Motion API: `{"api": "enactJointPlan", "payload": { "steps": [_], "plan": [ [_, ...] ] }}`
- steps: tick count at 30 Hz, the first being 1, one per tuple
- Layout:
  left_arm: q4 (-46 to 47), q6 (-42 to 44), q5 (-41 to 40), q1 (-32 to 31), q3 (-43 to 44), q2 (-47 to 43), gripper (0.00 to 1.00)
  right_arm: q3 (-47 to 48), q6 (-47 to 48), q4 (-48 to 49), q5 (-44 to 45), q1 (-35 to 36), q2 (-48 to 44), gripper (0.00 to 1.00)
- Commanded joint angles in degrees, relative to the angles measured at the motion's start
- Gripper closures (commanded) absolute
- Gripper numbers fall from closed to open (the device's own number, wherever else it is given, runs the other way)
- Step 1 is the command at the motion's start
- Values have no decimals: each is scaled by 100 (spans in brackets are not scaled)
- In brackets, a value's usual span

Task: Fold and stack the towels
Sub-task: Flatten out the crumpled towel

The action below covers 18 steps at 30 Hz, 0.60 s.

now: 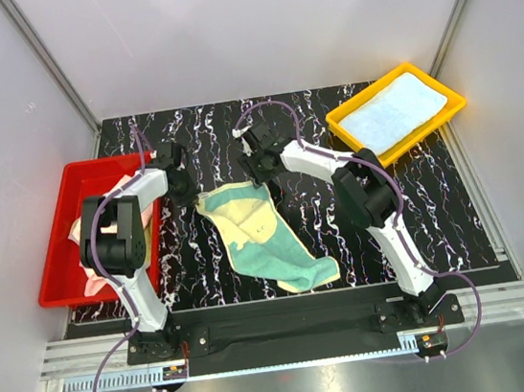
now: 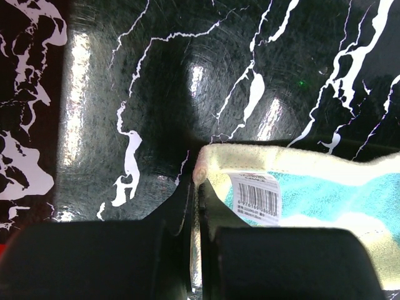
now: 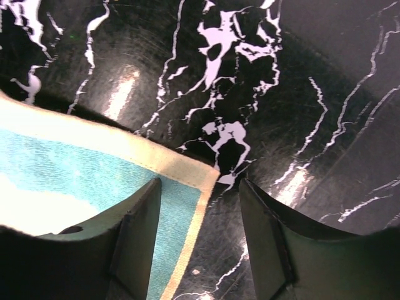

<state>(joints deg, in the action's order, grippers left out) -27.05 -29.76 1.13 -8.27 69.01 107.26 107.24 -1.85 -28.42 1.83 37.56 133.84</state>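
Note:
A teal towel with pale yellow border point(image 1: 260, 243) lies crumpled on the black marbled table point(image 1: 418, 204). My left gripper point(image 1: 182, 189) is shut on its far left corner. In the left wrist view the yellow hem is pinched between the closed jaws of that gripper point(image 2: 197, 182), beside a barcode label point(image 2: 255, 197). My right gripper point(image 1: 261, 171) stands open over the far right corner. In the right wrist view that corner point(image 3: 206, 175) lies flat between the spread jaws of the right gripper point(image 3: 200, 190), untouched. A light blue towel point(image 1: 394, 109) lies folded in the yellow tray point(image 1: 358, 141).
A red tray point(image 1: 57, 252) at the left edge holds a pink towel point(image 1: 93, 284), partly hidden by my left arm. The yellow tray sits at the back right corner. White walls close in the table on three sides.

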Motion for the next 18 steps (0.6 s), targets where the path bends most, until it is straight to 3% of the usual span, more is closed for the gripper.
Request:
{"api": "enactJointPlan", "payload": {
  "steps": [1,11,15,18],
  "plan": [
    [147,76,125,27,139,40,100,-10,-272,-234,-507,-3,125,41],
    [174,31,134,19,104,23,100,-265,-632,-286,-912,-3,212,53],
    [165,5,125,19,95,-21,100,-327,-729,-304,-851,-12,283,63],
    [173,-21,142,19,68,-74,100,-292,-712,-392,-736,-12,379,77]
  ]
}}
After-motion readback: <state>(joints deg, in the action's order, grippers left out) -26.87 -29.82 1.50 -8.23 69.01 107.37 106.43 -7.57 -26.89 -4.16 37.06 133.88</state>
